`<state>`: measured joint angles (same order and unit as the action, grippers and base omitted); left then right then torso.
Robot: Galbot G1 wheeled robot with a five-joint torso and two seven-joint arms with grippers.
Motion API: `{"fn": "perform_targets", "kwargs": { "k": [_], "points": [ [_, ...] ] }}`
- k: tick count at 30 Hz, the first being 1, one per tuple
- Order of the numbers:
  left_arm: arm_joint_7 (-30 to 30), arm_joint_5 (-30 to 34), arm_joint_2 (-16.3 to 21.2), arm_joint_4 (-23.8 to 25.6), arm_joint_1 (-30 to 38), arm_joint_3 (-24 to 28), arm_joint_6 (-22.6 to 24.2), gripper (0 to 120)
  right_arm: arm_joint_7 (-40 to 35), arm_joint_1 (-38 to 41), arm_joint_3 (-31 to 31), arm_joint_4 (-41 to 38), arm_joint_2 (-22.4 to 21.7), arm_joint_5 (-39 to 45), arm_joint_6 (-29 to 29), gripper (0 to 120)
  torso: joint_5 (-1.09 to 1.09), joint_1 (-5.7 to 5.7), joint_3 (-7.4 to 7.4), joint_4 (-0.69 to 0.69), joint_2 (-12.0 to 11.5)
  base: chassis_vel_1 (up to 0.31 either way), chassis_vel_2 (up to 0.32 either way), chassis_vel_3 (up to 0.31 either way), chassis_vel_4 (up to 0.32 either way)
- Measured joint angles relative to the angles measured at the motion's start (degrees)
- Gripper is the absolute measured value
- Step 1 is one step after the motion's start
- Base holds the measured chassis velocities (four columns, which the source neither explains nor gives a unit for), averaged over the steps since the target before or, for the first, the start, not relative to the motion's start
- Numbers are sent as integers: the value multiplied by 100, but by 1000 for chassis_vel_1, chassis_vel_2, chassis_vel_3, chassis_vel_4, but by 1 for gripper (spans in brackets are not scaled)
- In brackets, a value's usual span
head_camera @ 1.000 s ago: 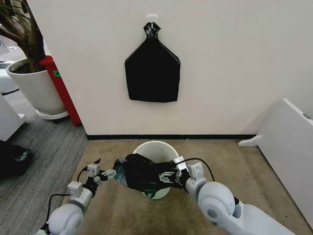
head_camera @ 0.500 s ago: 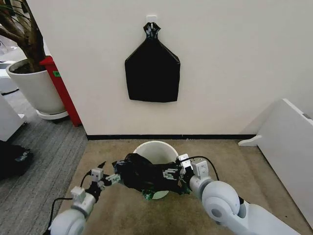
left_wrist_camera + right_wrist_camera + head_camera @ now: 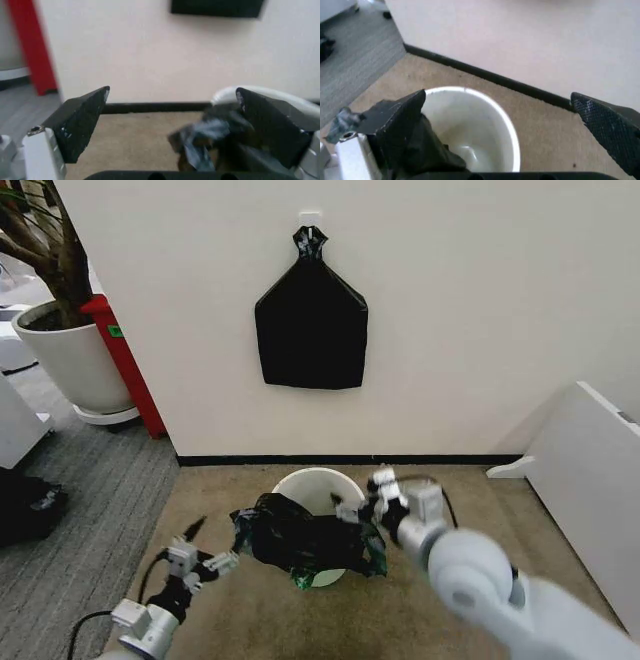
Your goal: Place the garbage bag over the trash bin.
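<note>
The garbage bag point(image 3: 305, 542) is a crumpled, glossy black heap draped across the near side of the trash bin point(image 3: 318, 482), covering the front of its rim and hanging down its front wall, while the far part of the rim and a crescent of the cream-white interior stay uncovered. In the right wrist view the trash bin point(image 3: 485, 127) stands open on the tan carpet point(image 3: 545, 123), its smooth inside bare apart from the dark plastic point(image 3: 427, 150) bunched over one side of the rim. The right gripper point(image 3: 365, 502) hovers at the bag's right edge, just above the rim, and its wrist camera shows the jaws spread wide with nothing between them. The left gripper point(image 3: 212, 542) sits lower and to the left, near the bag's left edge; its jaws are also spread apart and empty, with the crumpled bag point(image 3: 207, 138) and the bin's rim point(image 3: 225, 93) just beyond one finger. On the wall behind hangs a flat black bundle point(image 3: 311, 320) with a knotted neck. To the far left a white plant pot point(image 3: 70, 355) holds a tree trunk, beside a red panel point(image 3: 125, 360).
</note>
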<state>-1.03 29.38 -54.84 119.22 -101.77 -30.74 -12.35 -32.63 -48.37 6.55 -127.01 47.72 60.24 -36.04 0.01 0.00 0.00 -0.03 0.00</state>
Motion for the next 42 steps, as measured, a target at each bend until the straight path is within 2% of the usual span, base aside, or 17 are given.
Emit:
{"fn": "perform_targets", "kwargs": {
  "k": [1,4,5,6,8,10,13,14,15,16,18,19,22,26,31,37,42],
  "points": [
    [0,0,0,0,0,0,0,100,0,0,0,0,0,0,0,100,0,0,0,0,0,0,0,0,0],
    [-212,85,-272,314,-218,-331,240,100,327,759,100,439,17,266,-349,100,-1,0,0,2,0,0,0,0,0],
    [-315,168,-455,528,-355,-506,375,100,550,1244,240,773,43,514,-501,100,0,0,1,6,0,0,0,0,0],
    [-346,201,-600,678,-465,-609,435,100,720,1584,392,1044,65,714,-558,100,0,0,0,4,0,0,0,0,0],
    [-360,189,-972,992,-692,-764,557,100,1084,2557,971,1741,107,1173,-604,100,2,0,1,5,0,0,0,0,0],
    [-366,174,-1092,1090,-762,-792,621,100,1122,2856,1192,1959,123,1458,-603,100,0,0,0,5,0,0,0,0,0],
    [-430,-120,-1614,1364,-1113,-978,848,100,1127,4258,2785,3002,198,2999,-606,100,-2,0,1,4,0,0,0,0,0],
    [-428,-139,-1661,1374,-1144,-1029,852,100,1132,4427,3001,3148,244,3211,-608,100,0,0,1,2,0,0,0,0,0],
    [-411,-174,-1788,1393,-1204,-1201,824,100,1099,4883,3626,3645,483,3583,-608,100,-1,0,0,2,0,0,0,0,0],
    [-406,-174,-1820,1405,-1219,-1258,812,100,1137,5037,3846,3895,609,3644,-608,100,-3,0,1,4,0,0,0,0,0],
    [-404,-173,-1845,1427,-1233,-1317,804,100,1202,5153,4020,4131,727,3697,-608,100,-2,0,1,4,0,0,0,0,0],
    [-401,-161,-1873,1470,-1249,-1399,793,100,1275,5315,4308,4598,940,3814,-608,100,0,0,1,6,0,0,0,0,0],
    [-379,-109,-1880,1520,-1217,-1546,766,100,1258,5471,4687,5214,1227,3937,-609,100,0,0,1,4,0,0,0,0,0],
    [-359,-32,-1868,1525,-1150,-1660,697,100,1267,5508,4867,5559,1423,4023,-609,100,-2,0,0,1,0,0,0,0,0],
    [-351,49,-1858,1576,-1198,-1777,624,100,1275,5437,5001,5668,1568,4117,-620,100,-2,0,1,3,0,0,0,0,0],
    [-344,57,-1896,1700,-1354,-1846,622,100,1178,5235,4878,5692,1716,4074,-621,100,-1,0,0,4,0,0,0,0,0],
    [-343,33,-1894,1744,-1419,-1852,612,100,1110,5177,4837,5727,1727,3962,-621,88,-2,0,0,3,0,0,0,0,0]
  ]
}}
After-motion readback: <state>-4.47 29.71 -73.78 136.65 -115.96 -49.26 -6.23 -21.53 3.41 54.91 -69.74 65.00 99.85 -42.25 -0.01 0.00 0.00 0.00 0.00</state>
